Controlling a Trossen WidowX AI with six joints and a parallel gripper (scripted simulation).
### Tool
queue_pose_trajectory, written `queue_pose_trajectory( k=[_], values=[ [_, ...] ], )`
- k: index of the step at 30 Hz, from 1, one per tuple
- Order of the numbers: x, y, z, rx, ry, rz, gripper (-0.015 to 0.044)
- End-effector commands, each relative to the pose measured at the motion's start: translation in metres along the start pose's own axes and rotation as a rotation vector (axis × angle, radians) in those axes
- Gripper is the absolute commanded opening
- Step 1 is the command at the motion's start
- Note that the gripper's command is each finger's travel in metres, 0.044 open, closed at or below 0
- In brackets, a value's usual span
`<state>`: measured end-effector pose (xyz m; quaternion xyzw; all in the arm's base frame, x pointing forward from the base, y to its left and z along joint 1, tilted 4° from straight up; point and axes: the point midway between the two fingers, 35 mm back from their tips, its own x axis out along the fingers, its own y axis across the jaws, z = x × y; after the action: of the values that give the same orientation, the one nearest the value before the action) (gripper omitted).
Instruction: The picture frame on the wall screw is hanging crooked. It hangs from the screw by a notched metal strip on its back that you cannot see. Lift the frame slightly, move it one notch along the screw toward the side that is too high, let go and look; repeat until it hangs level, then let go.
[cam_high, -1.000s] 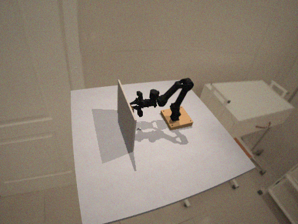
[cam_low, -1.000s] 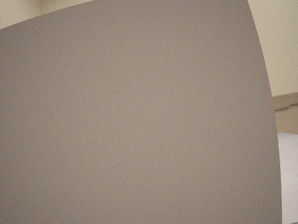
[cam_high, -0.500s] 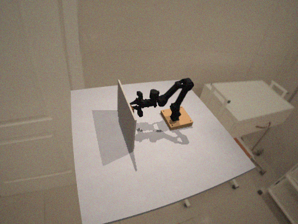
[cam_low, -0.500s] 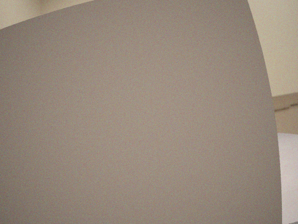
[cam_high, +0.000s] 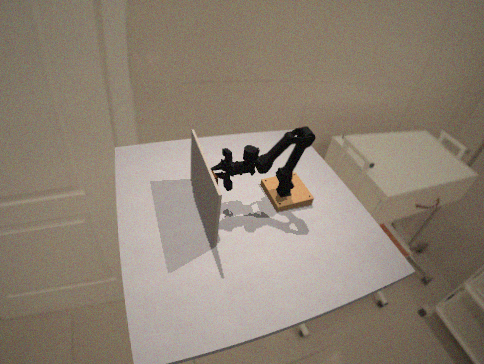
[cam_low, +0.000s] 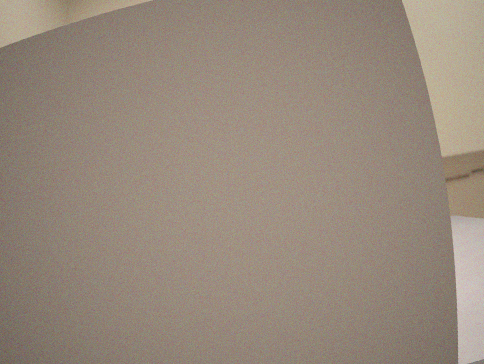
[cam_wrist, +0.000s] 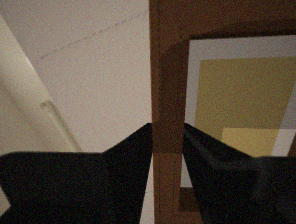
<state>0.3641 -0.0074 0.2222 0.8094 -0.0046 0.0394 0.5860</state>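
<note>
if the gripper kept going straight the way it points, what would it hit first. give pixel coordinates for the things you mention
Likely the grey panel (cam_high: 204, 187) (cam_low: 225, 190) just ahead; the gripper (cam_high: 214, 172) (cam_wrist: 166, 128) is already clamped on the wooden frame (cam_wrist: 167, 100), depth unclear.

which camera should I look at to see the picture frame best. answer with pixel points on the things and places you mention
The wrist view: it shows the picture frame's (cam_wrist: 167, 90) brown border and part of the picture. The top view shows only a sliver; the exterior view, none.
</note>
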Motion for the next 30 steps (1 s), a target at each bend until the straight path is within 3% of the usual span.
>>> queue_pose_trajectory(
  k=[1, 30],
  values=[
    [0.0001, 0.0050, -0.0011, -0.007, 0.000, 0.015, 0.0000],
    [0.0001, 0.0013, 0.0006, -0.007, 0.000, 0.015, 0.0000]
  ],
)
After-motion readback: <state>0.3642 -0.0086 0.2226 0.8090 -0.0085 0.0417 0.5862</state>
